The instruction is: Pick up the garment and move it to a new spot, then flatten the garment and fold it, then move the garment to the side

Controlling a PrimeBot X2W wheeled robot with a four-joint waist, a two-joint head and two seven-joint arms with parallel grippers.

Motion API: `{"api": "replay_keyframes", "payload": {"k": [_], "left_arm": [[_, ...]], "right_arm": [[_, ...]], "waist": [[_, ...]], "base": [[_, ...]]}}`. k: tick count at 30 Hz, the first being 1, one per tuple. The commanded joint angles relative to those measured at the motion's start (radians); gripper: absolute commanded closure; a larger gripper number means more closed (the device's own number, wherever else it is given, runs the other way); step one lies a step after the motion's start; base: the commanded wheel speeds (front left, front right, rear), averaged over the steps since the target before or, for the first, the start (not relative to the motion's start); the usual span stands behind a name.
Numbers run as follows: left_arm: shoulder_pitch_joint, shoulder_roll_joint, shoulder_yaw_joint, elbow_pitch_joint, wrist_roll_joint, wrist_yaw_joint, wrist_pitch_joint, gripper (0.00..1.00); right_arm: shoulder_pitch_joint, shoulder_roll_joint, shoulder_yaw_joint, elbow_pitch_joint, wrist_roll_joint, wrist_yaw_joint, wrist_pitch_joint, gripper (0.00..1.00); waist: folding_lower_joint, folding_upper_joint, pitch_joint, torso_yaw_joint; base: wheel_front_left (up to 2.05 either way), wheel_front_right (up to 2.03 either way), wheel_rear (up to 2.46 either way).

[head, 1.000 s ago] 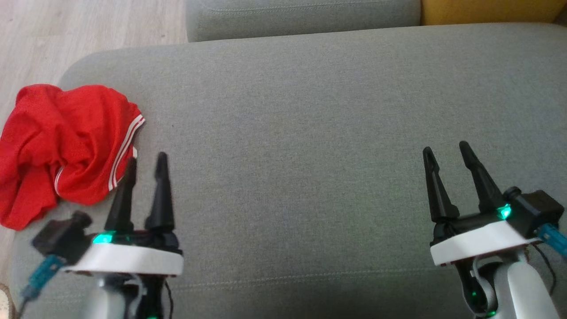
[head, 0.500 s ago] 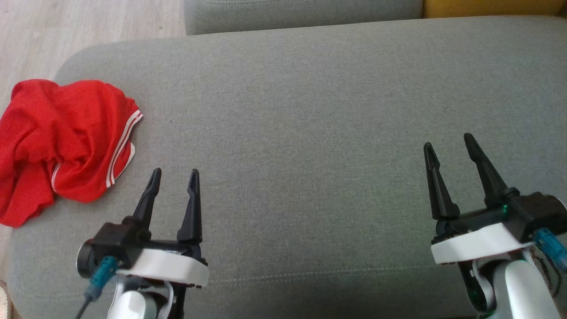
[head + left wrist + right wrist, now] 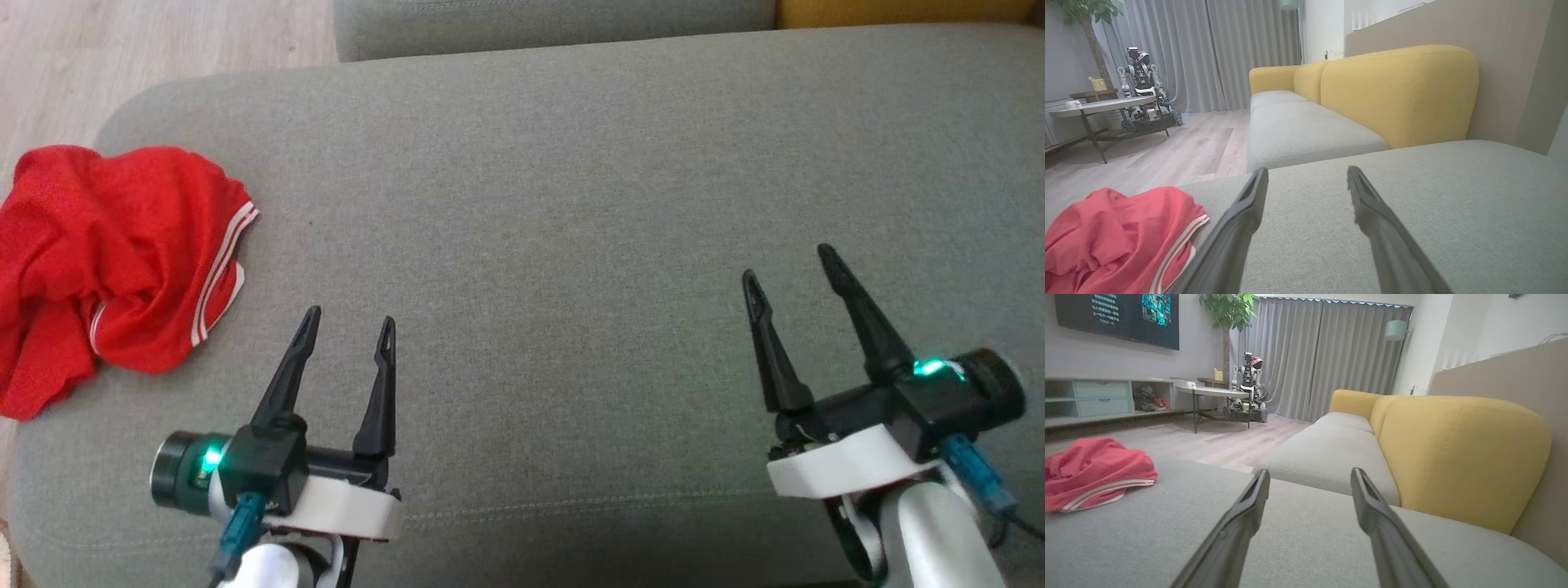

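The garment (image 3: 114, 261) is red with white stripes and lies crumpled at the left edge of the grey sofa cushion (image 3: 571, 180), part of it over the rim. It also appears low left as the garment (image 3: 1114, 241) and at mid left as the garment (image 3: 1094, 471). My left gripper (image 3: 349, 325) hovers open over bare cushion, a little right of and nearer than the cloth, holding nothing. My right gripper (image 3: 789, 265) is open and empty over the right half of the cushion. Each wrist view has its own open jaws, the left gripper (image 3: 1306, 175) and the right gripper (image 3: 1310, 477).
A second grey seat cushion (image 3: 1306, 130) adjoins at the far side, with yellow backrests (image 3: 1457, 449) behind. Wooden floor (image 3: 163, 41) lies beyond the cushion's left corner. Another robot (image 3: 1143, 90) and a round table (image 3: 1098, 107) stand far off by the curtains.
My left gripper has drawn back from beside the garment, moving right and toward me, and its wrist has rolled. My right gripper has shifted slightly left. The head camera has moved a little.
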Motion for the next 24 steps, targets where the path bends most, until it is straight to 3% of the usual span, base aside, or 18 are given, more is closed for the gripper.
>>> {"api": "replay_keyframes", "payload": {"k": [1, 11, 24], "left_arm": [[-0.032, -0.003, 0.033, -0.032, 0.015, 0.007, -0.017, 0.00], [-0.008, -0.051, 0.126, 0.028, -0.064, -0.043, -0.021, 0.00], [0.001, -0.067, 0.159, 0.066, -0.045, -0.081, -0.021, 0.00]], "right_arm": [[-0.025, -0.011, 0.038, -0.020, 0.039, 0.000, -0.018, 0.00], [-0.018, -0.012, 0.027, 0.062, 0.177, 0.000, -0.022, 0.00], [-0.021, -0.012, 0.024, 0.097, 0.163, 0.000, -0.022, 0.00]], "waist": [[0.0000, 0.0000, 0.000, -0.001], [0.0000, 0.0000, -0.009, 0.000], [0.0000, 0.0000, -0.020, 0.007]], "base": [[0.00, 0.00, 0.00], [0.00, 0.00, 0.00], [0.00, 0.00, 0.00]]}}
